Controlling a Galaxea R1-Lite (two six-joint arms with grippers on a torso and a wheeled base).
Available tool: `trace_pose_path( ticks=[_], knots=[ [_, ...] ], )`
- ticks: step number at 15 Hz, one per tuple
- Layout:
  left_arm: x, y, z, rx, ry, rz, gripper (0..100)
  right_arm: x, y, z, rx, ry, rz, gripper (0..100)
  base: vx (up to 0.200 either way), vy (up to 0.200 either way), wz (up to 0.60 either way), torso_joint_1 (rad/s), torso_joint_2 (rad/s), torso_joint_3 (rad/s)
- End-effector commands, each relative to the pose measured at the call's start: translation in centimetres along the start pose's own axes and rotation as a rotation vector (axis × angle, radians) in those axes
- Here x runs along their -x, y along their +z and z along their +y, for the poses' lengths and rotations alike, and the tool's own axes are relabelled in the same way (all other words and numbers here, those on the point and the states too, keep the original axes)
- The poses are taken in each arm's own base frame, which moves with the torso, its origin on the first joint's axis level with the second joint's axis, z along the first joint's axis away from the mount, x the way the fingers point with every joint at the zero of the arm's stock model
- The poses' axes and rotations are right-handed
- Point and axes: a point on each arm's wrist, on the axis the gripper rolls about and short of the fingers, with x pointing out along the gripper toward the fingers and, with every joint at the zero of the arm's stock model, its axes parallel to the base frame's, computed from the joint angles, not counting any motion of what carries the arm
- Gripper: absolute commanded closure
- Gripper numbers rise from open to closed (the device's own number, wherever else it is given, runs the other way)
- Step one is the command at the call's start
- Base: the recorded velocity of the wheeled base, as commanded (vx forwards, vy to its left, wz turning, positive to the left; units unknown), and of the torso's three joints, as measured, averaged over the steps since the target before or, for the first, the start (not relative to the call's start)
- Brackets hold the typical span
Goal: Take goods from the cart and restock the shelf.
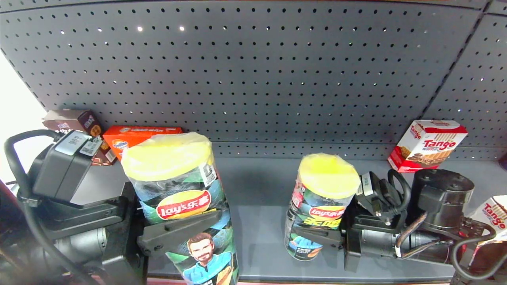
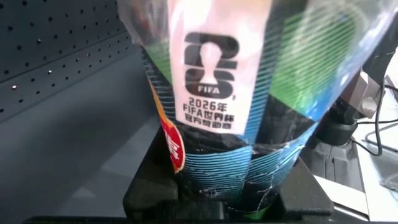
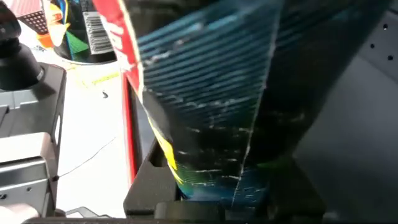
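1. The left chip can (image 1: pixel 180 206) is clamped in my left claw (image 1: pixel 186 227). One finger lies across its front just under the label. The yellow lid is up and the long axis is upright with a slight lean.
2. The right chip can (image 1: pixel 321 206) is gripped the same way by my right claw (image 1: pixel 317 233), which is closed on its lower half. This can is also upright with its lid up.
3. The shelf (image 1: pixel 257 190) floor lies below and ahead of both claws. The right can looks low, with its foot near the front lip, so I judge the right arm closer to a set-down. The left can looks higher, or just nearer the camera; I cannot tell which.
4. A bare stretch of shelf runs between the two claws and on beyond them to the pegboard back (image 1: pixel 253 71).
5. Beyond the left claw, at the back, are an orange box (image 1: pixel 138 136) and a brown box (image 1: pixel 75 120). Beyond the right claw stands a wafer box (image 1: pixel 427 144). A second wafer box (image 1: pixel 493 215) sits just outboard of the right arm and is cut off at the edge.
6. The left can's base is cut off below. Each claw's rear finger is hidden behind its can in the head view. I cannot make out whether the right can's base touches the shelf.
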Motion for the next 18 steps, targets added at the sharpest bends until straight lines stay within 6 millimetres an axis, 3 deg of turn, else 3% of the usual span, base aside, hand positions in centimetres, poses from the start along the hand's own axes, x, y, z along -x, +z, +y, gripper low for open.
trace_pose_path(
  ticks=[1,5,10,16,18],
  knots=[
    [0.0,0.0,0.0,0.001,0.0,0.001,100,0.4,0.0,0.4,0.009,0.002,0.006,0,0.0,0.0,0.0,0.0,0.0,0.0],
    [0.2,-0.5,-0.1,0.01,0.001,0.012,100,0.8,0.1,0.0,0.017,-0.025,0.003,0,0.0,0.0,0.0,0.0,0.0,0.0],
    [0.4,-0.8,-0.2,0.016,0.002,0.021,100,5.1,1.3,-0.1,0.045,-0.176,-0.018,0,0.0,0.0,0.0,0.0,0.0,0.0],
    [0.3,-0.5,-0.2,0.009,-0.001,0.011,100,9.8,4.5,2.6,0.083,-0.283,-0.063,0,0.0,0.0,0.0,0.0,0.0,0.0],
    [0.3,-0.3,-0.2,0.003,0.0,0.004,100,11.9,5.4,4.3,0.086,-0.353,-0.059,0,0.0,0.0,0.0,0.0,0.0,0.0]
  ],
)
